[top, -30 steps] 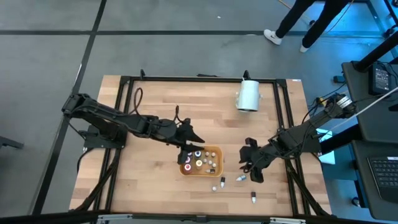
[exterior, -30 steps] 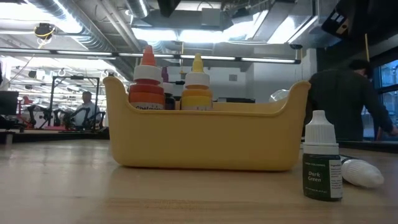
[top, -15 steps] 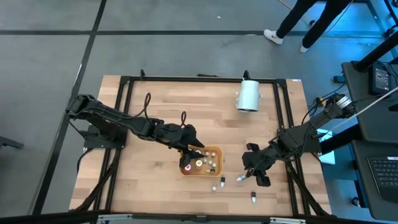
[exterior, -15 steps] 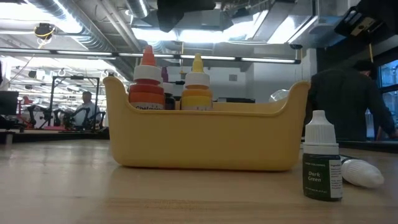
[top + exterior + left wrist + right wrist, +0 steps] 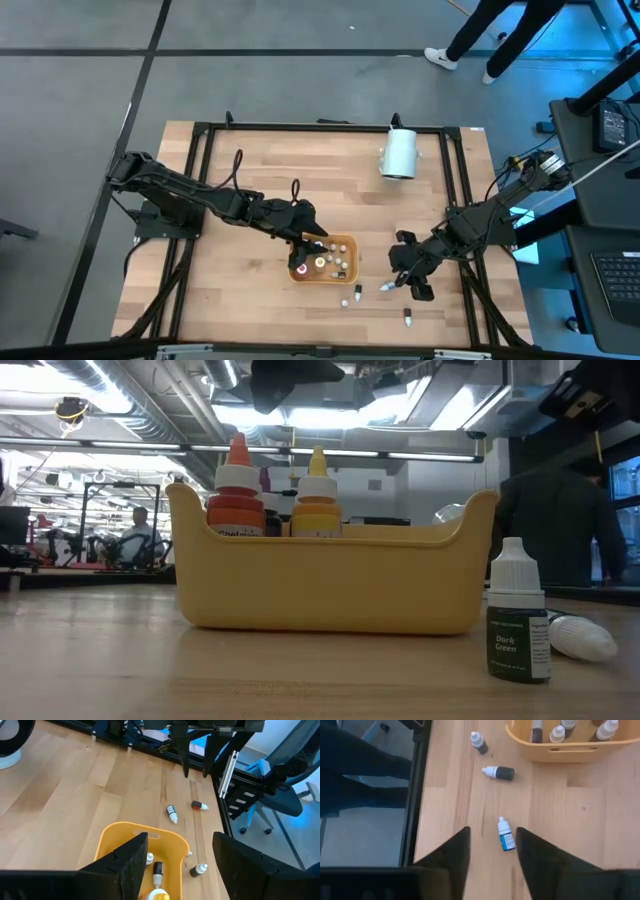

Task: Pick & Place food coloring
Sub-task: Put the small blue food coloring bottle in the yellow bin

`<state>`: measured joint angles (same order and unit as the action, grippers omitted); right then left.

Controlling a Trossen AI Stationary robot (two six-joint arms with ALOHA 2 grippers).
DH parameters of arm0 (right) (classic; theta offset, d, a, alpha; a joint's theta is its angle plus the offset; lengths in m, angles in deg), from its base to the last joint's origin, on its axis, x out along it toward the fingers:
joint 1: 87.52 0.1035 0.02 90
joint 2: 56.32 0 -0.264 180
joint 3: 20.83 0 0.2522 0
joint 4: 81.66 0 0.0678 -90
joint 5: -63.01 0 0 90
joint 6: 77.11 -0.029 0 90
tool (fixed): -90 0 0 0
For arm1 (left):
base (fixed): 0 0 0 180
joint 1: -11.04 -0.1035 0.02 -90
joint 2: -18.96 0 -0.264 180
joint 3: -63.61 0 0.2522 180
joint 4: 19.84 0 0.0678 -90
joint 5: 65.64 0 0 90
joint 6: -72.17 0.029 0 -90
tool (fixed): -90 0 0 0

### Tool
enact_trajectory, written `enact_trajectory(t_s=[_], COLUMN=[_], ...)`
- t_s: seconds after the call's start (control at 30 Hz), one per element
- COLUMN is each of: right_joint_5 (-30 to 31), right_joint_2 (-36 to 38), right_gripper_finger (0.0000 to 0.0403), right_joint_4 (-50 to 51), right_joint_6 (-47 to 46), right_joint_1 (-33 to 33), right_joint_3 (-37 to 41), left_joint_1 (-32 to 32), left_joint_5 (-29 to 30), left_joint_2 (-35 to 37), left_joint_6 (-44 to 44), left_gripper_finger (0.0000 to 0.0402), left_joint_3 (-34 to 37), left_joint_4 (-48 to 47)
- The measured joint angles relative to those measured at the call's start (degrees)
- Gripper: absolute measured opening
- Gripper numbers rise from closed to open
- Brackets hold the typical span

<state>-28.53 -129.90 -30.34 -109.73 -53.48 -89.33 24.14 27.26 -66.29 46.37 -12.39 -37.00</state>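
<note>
Left pincer hangs released over the yellow tray; right pincer hangs released astride a blue-labelled bottle near the tray.

The right hand hangs over the wooden tabletop with its two dark fingers spread either side of a small blue-labelled bottle lying flat, two more dark bottles beyond it near the yellow tray holding several bottles

Overhead camera straight down on whole tabletop, low camera level and close in front of yellow tray, wrist cameras angled down, all sharing tray.
</note>
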Motion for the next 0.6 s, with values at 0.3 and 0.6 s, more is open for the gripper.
enact_trajectory(t_s=[0.3, 0.6], right_joint_5=[4.9, 8.0], right_joint_2=[-0.1, -3.6], right_gripper_finger=[0.0273, 0.0267], right_joint_4=[-2.7, -8.5], right_joint_6=[0.0, 4.4], right_joint_1=[0.0, 0.6], right_joint_3=[0.0, 0.0], left_joint_1=[0.0, 0.9], left_joint_5=[0.0, 0.9], left_joint_2=[0.0, 0.0], left_joint_6=[0.0, 2.8], left_gripper_finger=[0.0216, 0.0216], left_joint_3=[0.0, 0.0], left_joint_4=[0.0, -5.3])
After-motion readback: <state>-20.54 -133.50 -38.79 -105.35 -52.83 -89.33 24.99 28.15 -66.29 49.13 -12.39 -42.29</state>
